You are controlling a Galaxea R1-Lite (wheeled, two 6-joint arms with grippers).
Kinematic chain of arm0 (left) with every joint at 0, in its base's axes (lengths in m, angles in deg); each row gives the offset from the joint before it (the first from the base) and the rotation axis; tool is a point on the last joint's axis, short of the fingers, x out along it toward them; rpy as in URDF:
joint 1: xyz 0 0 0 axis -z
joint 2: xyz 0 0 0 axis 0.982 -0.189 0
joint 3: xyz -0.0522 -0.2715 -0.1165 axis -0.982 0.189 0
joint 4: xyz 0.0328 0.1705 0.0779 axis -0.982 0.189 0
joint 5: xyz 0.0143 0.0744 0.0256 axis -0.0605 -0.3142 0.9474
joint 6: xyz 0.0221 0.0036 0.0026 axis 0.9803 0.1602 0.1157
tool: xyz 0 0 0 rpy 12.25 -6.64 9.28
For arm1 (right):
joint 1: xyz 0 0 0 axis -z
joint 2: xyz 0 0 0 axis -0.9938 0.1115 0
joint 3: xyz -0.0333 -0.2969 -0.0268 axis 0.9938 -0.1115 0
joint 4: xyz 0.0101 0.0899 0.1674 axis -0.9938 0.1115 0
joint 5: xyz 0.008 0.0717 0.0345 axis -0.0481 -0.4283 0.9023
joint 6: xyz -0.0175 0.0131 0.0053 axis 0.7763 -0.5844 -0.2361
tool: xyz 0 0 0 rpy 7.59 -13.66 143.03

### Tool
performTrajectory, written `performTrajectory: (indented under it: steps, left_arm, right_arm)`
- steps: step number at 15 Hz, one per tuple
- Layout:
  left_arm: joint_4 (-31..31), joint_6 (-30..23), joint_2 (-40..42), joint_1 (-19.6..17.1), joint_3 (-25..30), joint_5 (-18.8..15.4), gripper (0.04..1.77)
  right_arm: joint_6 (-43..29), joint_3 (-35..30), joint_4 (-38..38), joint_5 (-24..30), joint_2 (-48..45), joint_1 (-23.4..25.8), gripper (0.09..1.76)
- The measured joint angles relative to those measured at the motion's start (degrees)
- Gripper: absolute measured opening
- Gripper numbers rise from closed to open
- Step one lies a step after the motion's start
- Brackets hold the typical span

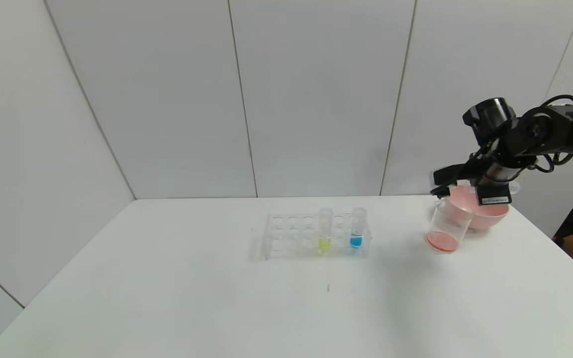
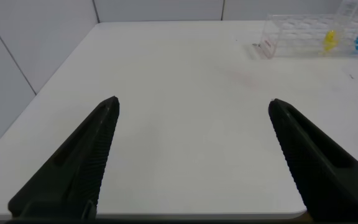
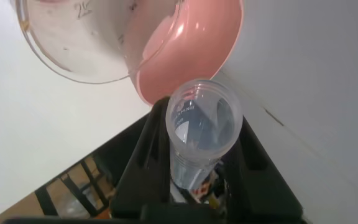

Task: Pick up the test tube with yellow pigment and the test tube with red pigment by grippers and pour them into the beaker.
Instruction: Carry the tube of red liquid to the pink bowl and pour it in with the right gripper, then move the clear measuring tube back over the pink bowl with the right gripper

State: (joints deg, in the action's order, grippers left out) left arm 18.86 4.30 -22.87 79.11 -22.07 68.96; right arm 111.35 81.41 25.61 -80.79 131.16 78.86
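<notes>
My right gripper (image 1: 443,185) is shut on the test tube with red pigment (image 3: 201,134), which looks empty and is held tilted with its mouth just above the beaker's rim. The beaker (image 1: 448,226) stands at the right of the table with orange-red liquid at its bottom; it also shows in the right wrist view (image 3: 86,43). The test tube with yellow pigment (image 1: 325,231) stands upright in the clear rack (image 1: 291,233) and shows far off in the left wrist view (image 2: 331,38). My left gripper (image 2: 194,102) is open and empty over the table's left part, out of the head view.
A blue-liquid tube (image 1: 357,228) stands in the rack to the right of the yellow one. A pink bowl (image 1: 490,214) sits right behind the beaker, near the table's right edge. White walls close the back and left.
</notes>
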Motion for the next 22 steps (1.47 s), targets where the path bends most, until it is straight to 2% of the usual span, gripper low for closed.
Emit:
performTrajectory:
  steps: [2,4,7,9,12,17,19,22]
  left_arm:
    - [0.0,-0.02,0.0,0.0,0.0,0.0,1.72]
    - [0.0,0.0,0.0,0.0,0.0,0.0,1.72]
    - [0.0,-0.02,0.0,0.0,0.0,-0.02,1.72]
    - [0.0,-0.02,0.0,0.0,0.0,0.0,1.72]
    - [0.0,-0.02,0.0,0.0,0.0,0.0,1.72]
    - [0.0,-0.02,0.0,0.0,0.0,0.0,1.72]
    - [0.0,-0.02,0.0,0.0,0.0,-0.02,1.72]
    - [0.0,-0.02,0.0,0.0,0.0,0.0,1.72]
  right_arm:
    - [-0.32,0.0,0.2,5.75,-1.35,1.88,0.54]
    - [-2.65,-0.1,1.01,14.21,-2.62,3.78,0.54]
    - [-10.05,-0.33,3.73,29.79,-4.74,7.24,0.54]
    - [-17.85,-0.96,4.6,36.62,-6.68,9.17,0.54]
    - [-21.39,-1.26,4.29,45.42,-8.86,12.65,0.54]
    - [-28.14,-1.32,3.58,56.34,-10.29,18.98,0.54]
    - [-31.83,-1.32,2.46,56.76,-10.4,20.15,0.54]
    - [-41.28,-1.32,-2.57,56.89,-10.13,20.29,0.54]
